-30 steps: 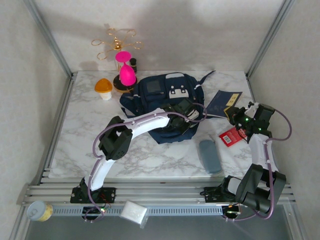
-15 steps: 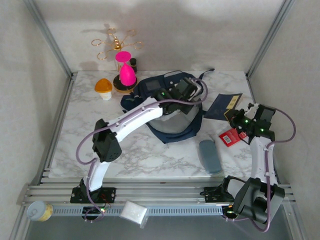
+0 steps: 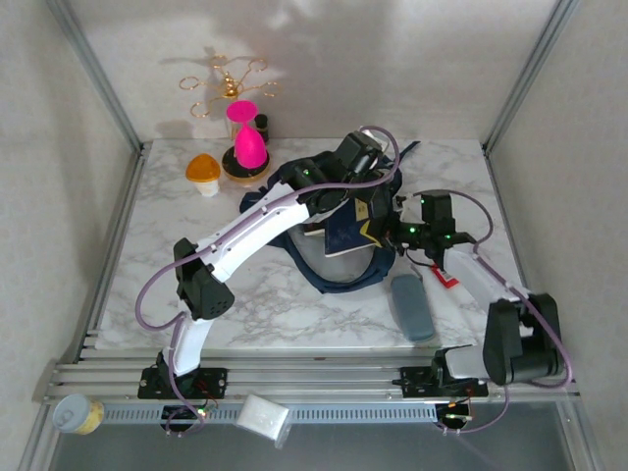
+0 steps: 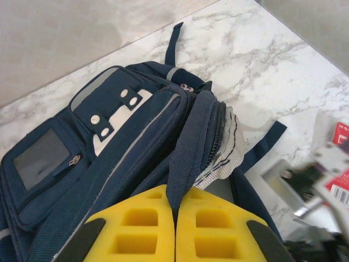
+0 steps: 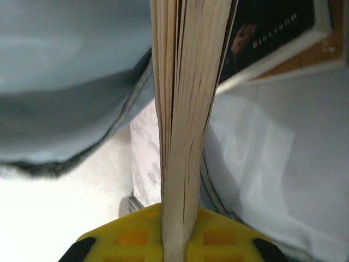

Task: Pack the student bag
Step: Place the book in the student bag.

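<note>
the marble table (image 3: 147,265) has bare room across the left and lower middle of the overhead view; grey walls and slanted metal rails close it in at the left, right and top edges.

the student bag (image 3: 343,275) lies in the upper middle of that view, its mouth gaping toward the bottom of the frame with pale lining showing inside. my left claw (image 4: 175,213) is clenched on a navy fold at the rim of the bag's opening, the yellow pads pressed together on the cloth. my arm crosses over the bag from above, hiding much of its top.

my right claw (image 5: 174,218) is grasping a book (image 5: 182,109) by its page edge, spine away from me; overhead, the book (image 3: 345,234) sits at the bag's mouth, partly inside. another book's cover is blurred and cut off at the upper right of the right wrist view.

a grey pencil case (image 3: 412,306) lies just right of the bag's lower rim. a red packet (image 3: 444,280) is mostly covered by my right arm.
</note>
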